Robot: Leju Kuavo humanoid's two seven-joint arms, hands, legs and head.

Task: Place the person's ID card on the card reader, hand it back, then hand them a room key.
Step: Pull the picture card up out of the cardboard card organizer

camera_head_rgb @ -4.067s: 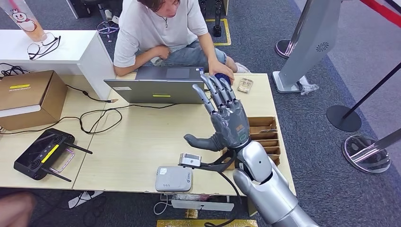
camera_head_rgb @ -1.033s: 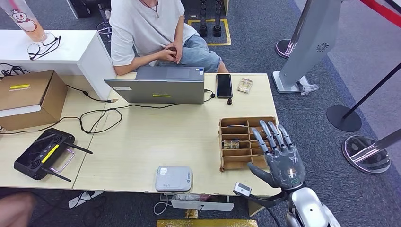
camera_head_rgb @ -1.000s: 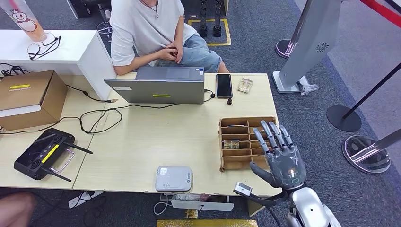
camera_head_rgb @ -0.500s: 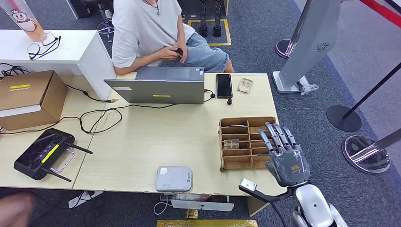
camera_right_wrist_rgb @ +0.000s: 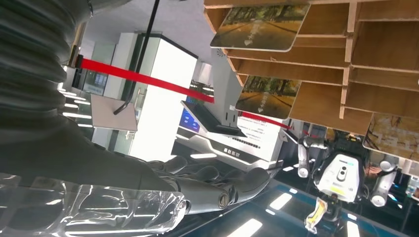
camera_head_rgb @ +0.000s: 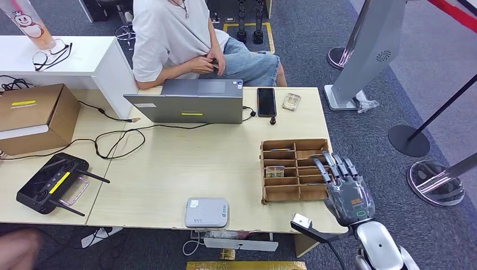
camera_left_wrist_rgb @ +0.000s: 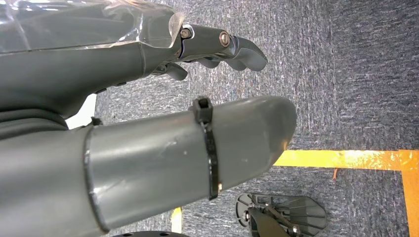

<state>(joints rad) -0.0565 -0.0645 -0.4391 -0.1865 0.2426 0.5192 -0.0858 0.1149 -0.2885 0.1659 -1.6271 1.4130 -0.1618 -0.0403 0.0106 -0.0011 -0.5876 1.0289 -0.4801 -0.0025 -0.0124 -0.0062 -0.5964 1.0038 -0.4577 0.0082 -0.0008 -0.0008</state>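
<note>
Judging from how things lie, the ID-card part looks finished: the card reader (camera_head_rgb: 207, 212) sits bare at the tabletop's (camera_head_rgb: 185, 163) near edge, and no ID card can be made out anywhere. What seems left is the room key — the right hand (camera_head_rgb: 347, 191) hovers with fingers spread, grasping nothing, over the right side of the wooden card rack (camera_head_rgb: 284, 167), where cards (camera_right_wrist_rgb: 260, 28) lie in their slots. The left hand (camera_left_wrist_rgb: 148, 148) hangs above the carpet, empty as far as can be told. Across the tabletop a seated person (camera_head_rgb: 185, 39) waits behind a laptop (camera_head_rgb: 188, 101) — stanchions and a kiosk stand beyond on grey carpet.
</note>
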